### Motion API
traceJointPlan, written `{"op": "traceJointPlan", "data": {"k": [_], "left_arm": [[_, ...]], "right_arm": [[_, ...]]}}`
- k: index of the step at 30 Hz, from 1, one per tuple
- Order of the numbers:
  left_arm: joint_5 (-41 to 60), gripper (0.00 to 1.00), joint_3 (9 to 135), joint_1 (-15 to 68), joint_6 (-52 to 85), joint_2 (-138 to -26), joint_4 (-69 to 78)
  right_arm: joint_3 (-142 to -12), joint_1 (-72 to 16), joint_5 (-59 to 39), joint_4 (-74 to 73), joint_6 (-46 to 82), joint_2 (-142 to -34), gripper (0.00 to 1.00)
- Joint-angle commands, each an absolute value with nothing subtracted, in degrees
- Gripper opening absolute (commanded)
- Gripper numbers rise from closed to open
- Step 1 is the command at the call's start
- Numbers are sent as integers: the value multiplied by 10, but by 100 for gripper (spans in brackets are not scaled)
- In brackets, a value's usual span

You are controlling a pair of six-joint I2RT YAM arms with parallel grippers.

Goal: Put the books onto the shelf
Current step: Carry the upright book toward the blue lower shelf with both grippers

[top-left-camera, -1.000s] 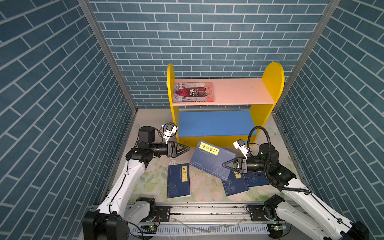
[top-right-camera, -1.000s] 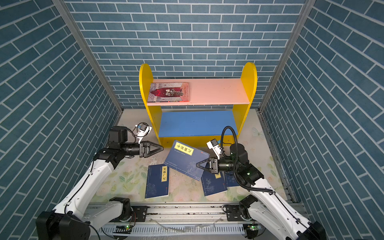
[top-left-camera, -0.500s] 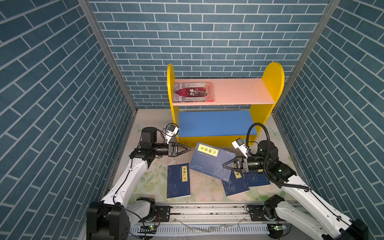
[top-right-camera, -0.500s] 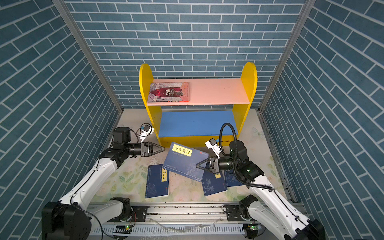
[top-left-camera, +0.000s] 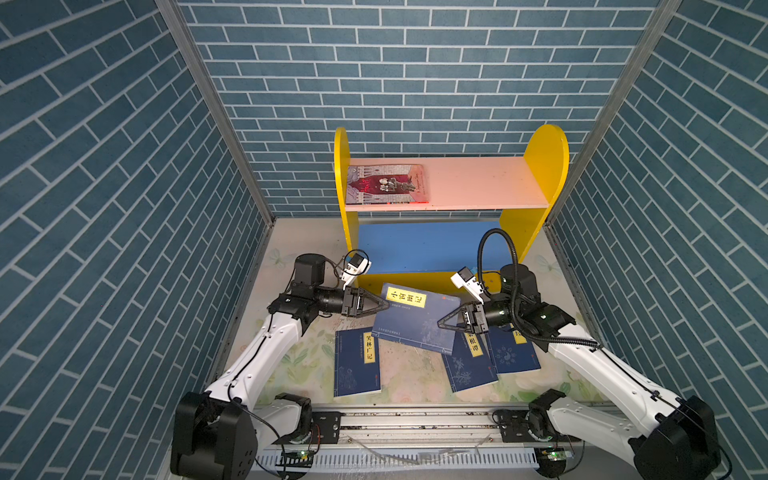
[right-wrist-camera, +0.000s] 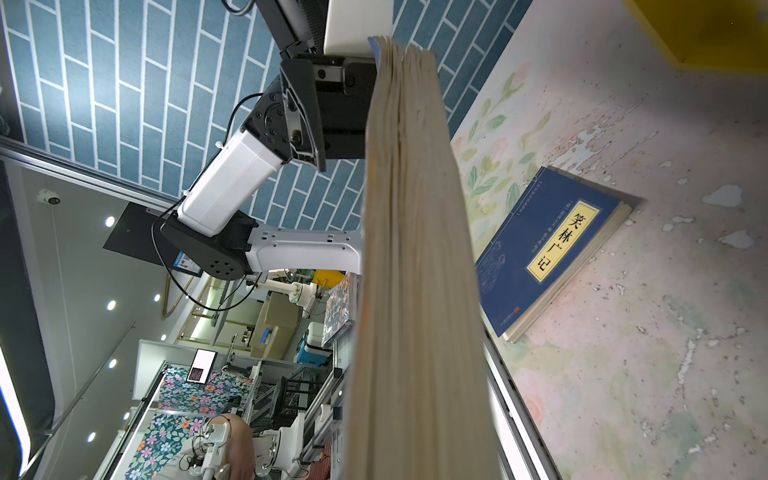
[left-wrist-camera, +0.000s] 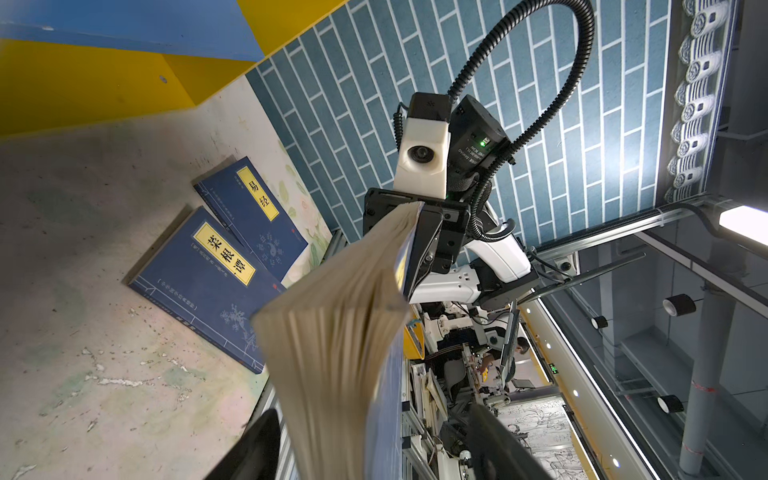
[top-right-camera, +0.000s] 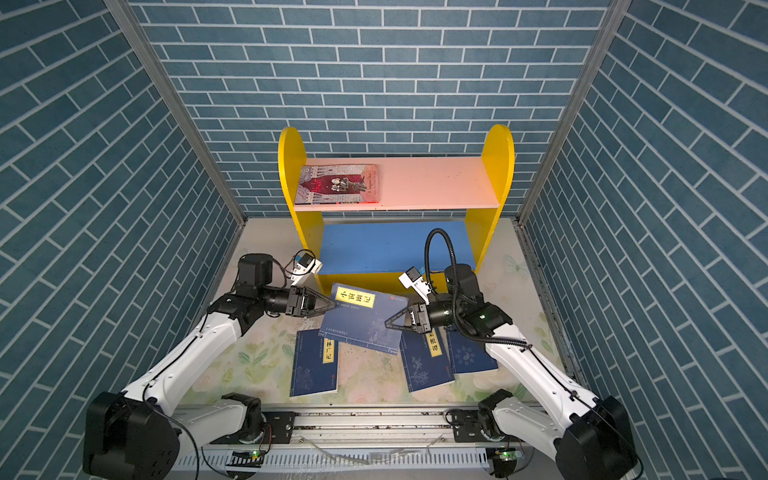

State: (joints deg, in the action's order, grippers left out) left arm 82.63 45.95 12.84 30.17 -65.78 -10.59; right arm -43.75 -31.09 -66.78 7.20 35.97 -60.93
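Note:
In both top views my right gripper (top-left-camera: 441, 325) (top-right-camera: 387, 322) is shut on the right edge of a navy book (top-left-camera: 411, 318) (top-right-camera: 361, 320), holding it above the mat. My left gripper (top-left-camera: 388, 305) (top-right-camera: 334, 305) (left-wrist-camera: 374, 432) is open, its fingers (left-wrist-camera: 259, 440) either side of that book's page edge (left-wrist-camera: 345, 332). Three more navy books (top-left-camera: 357, 361) (top-left-camera: 471, 357) (top-left-camera: 513, 353) lie flat on the mat. A grey-and-red book (top-left-camera: 386, 185) lies on the shelf's pink upper board (top-left-camera: 478, 183). The held book (right-wrist-camera: 415, 249) hides my right fingers in the right wrist view.
The blue lower board (top-left-camera: 424, 245) of the shelf is bare. Blue brick walls close in on the left, right and back. A metal rail (top-left-camera: 415, 419) runs along the front edge of the floral mat (top-left-camera: 415, 378).
My left gripper has moved right, and its open fingers now straddle the held book's left edge. The right gripper has shifted slightly left with the book.

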Motion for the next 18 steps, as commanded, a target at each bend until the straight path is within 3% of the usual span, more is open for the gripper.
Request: {"op": "traceJointPlan", "data": {"k": [1, 8, 10, 12, 14, 18], "left_arm": [[834, 70, 468, 137, 303, -650, -99], [807, 50, 459, 144, 342, -661, -58], [794, 38, 459, 143, 349, -664, -48], [780, 17, 457, 143, 361, -667, -31], [764, 0, 457, 143, 361, -666, -28], [745, 0, 454, 136, 358, -661, -21]], "right_arm": [[-456, -309, -693, 24, 345, -614, 0], [-449, -309, -703, -52, 383, -647, 0], [-448, -309, -705, -58, 383, -655, 0], [-449, -309, -704, -64, 383, -663, 0], [-448, -309, -697, -67, 384, -669, 12], [-436, -309, -668, -92, 402, -670, 33]]}}
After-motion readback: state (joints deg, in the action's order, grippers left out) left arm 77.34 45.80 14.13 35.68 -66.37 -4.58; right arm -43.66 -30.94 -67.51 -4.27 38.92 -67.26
